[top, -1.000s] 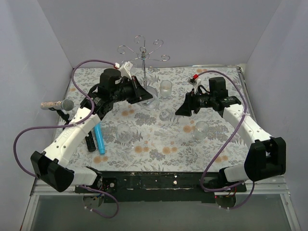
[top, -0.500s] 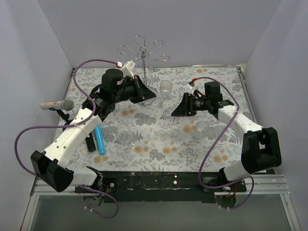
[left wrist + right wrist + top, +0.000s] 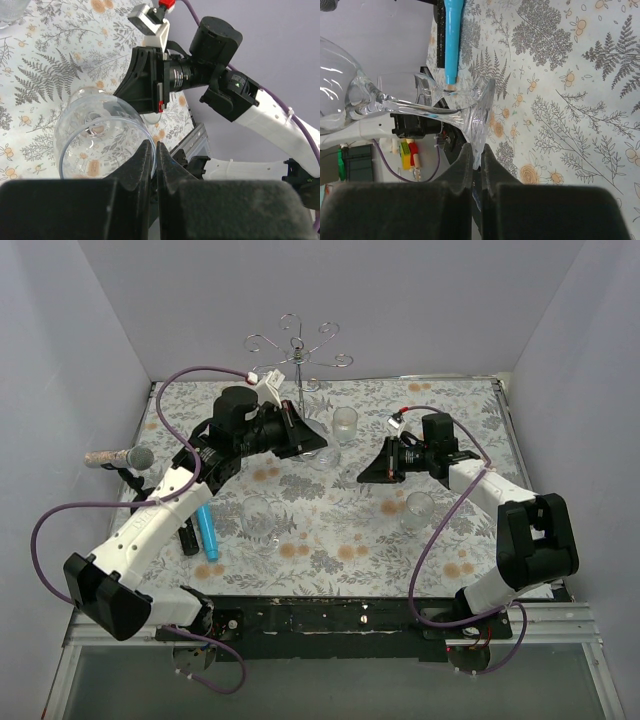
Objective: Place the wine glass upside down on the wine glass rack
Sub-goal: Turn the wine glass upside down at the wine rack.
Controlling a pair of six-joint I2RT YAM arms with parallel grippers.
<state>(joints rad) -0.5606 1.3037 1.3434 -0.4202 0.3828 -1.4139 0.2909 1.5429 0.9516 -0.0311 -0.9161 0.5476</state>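
The clear wine glass (image 3: pixel 338 458) lies on its side above the table, held between both grippers. My left gripper (image 3: pixel 318 445) is shut on the rim of the bowl (image 3: pixel 97 132), its fingertips (image 3: pixel 146 152) pinching the glass wall. In the right wrist view my right gripper (image 3: pixel 476 150) is shut on the edge of the glass's foot (image 3: pixel 479 112), with stem and bowl stretching away to the left. The wine glass rack (image 3: pixel 298 348) stands at the back behind the left gripper, its curled wire arms bare; its base is hidden.
Clear tumblers stand at the back centre (image 3: pixel 345 423) and right of centre (image 3: pixel 417 508), and a stemmed wine glass left of centre (image 3: pixel 260 515). A blue tube (image 3: pixel 207 528) and a black bar (image 3: pixel 187 536) lie at the left, near a microphone (image 3: pixel 120 457). Walls enclose the flowered tablecloth (image 3: pixel 330 540).
My right gripper has moved left to the glass's foot and shut on it. The left gripper kept its hold on the bowl's rim and shifted slightly.
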